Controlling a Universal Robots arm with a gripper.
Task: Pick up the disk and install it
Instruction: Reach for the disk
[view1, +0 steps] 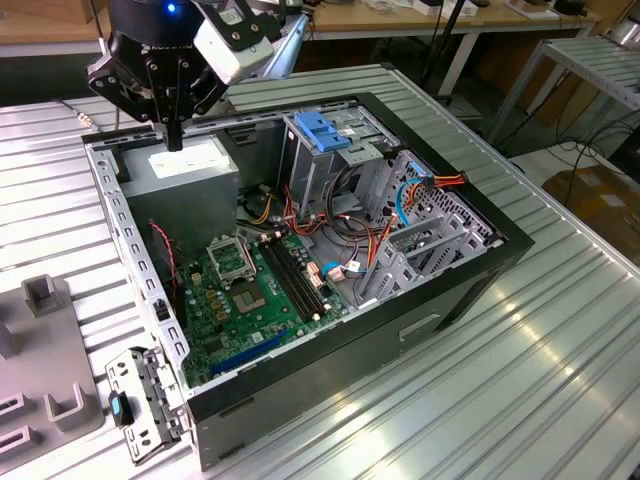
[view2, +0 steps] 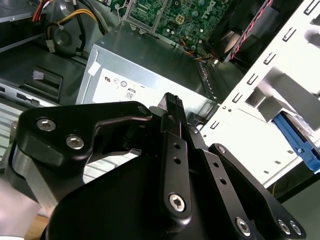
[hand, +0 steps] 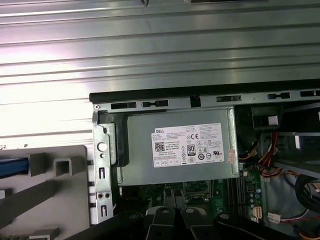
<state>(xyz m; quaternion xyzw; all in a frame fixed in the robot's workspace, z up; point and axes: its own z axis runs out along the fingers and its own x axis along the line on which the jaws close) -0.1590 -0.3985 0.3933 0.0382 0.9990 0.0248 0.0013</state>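
My gripper (view1: 173, 140) hangs fingers-down, shut and empty, just above the grey box with a white sticker (view1: 185, 165) in the open computer case's far corner, at the exterior view's left. In the second wrist view its black fingers (view2: 172, 107) meet over that box (view2: 140, 75). The silver cage with a blue handle (view1: 325, 135) stands in the case further toward the exterior view's right. A blue strip (hand: 11, 167) lies in a grey holder (hand: 55, 192) outside the case; I cannot tell whether it is the disk.
The case (view1: 440, 300) lies open on a ribbed metal table (view1: 540, 380), with the green motherboard (view1: 250, 290) and loose cables (view1: 350, 235) inside. A grey slotted fixture (view1: 45, 370) sits at the exterior view's left. A metal bracket with a blue latch (view1: 135, 410) leans at the case's near corner.
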